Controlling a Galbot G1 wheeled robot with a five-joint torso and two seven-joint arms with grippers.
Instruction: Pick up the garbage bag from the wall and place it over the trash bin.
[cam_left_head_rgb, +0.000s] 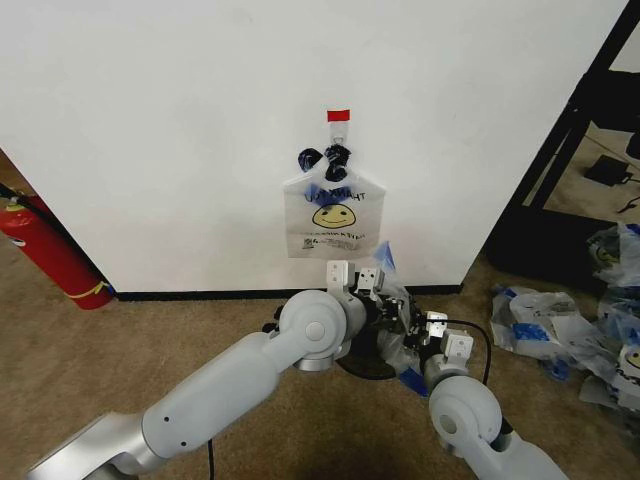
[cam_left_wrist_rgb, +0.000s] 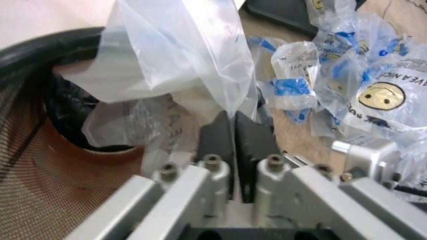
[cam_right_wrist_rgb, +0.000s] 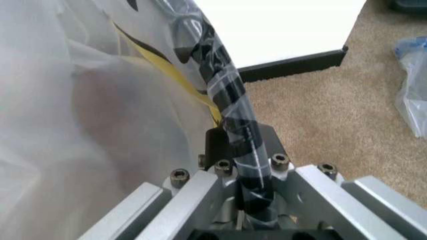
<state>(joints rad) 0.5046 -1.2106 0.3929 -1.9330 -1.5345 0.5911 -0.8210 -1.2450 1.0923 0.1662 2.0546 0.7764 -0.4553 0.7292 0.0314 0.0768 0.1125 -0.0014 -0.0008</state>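
The garbage bag (cam_left_head_rgb: 393, 300), thin whitish plastic, is spread low in front of the wall between both grippers. My left gripper (cam_left_head_rgb: 356, 281) is shut on a fold of its film (cam_left_wrist_rgb: 193, 65). My right gripper (cam_left_head_rgb: 418, 327) is shut on a twisted handle (cam_right_wrist_rgb: 235, 107) wrapped in black tape, with yellow print beside it. The trash bin (cam_left_head_rgb: 365, 365) stands under the bag, mostly hidden by my left arm. In the left wrist view the trash bin's black rim (cam_left_wrist_rgb: 40, 47) and mesh wall are close, and the bag hangs over and into its mouth.
Another smiley-print bag (cam_left_head_rgb: 333, 215) hangs from a red-taped hook (cam_left_head_rgb: 338, 117) on the wall. A pile of white-and-blue bags (cam_left_head_rgb: 560, 325) lies on the carpet at right. A red fire extinguisher (cam_left_head_rgb: 50, 255) leans at left. A black shelf frame (cam_left_head_rgb: 565, 150) stands at right.
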